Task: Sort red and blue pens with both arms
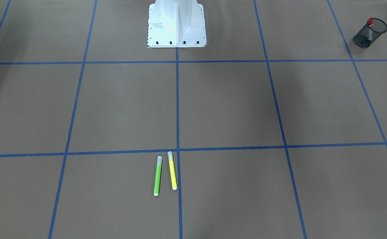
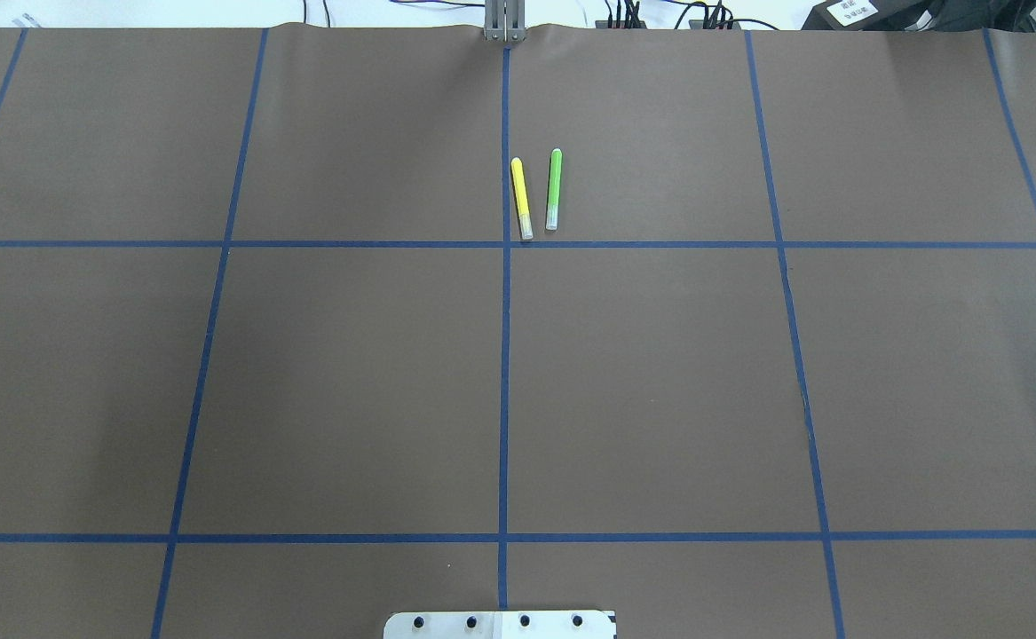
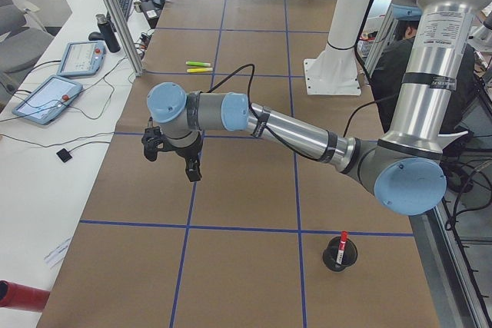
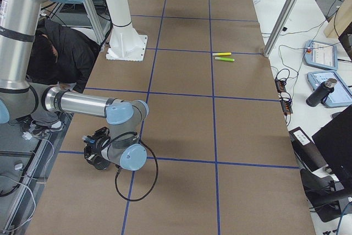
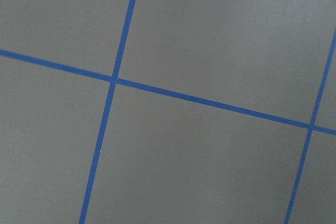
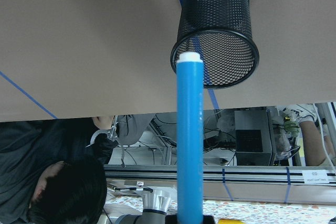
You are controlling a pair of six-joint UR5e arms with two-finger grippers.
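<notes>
The red pen point(image 1: 370, 24) stands in a black mesh cup point(image 1: 369, 33) on the robot's left side, also seen as the red pen point(image 3: 343, 239) in the near cup point(image 3: 339, 253). In the right wrist view the blue pen point(image 6: 189, 135) runs up from my right gripper point(image 6: 191, 220), which is shut on it. Its white end sits just before the mouth of a second mesh cup point(image 6: 216, 30). My right gripper point(image 4: 97, 152) is over the table's near side. My left gripper point(image 3: 174, 156) hovers over the table; it is open.
A green marker point(image 2: 554, 188) and a yellow marker point(image 2: 522, 197) lie side by side at the far middle of the table. The white robot base point(image 1: 176, 26) stands at the robot's edge. A person in dark clothes point(image 4: 55, 53) sits behind the robot.
</notes>
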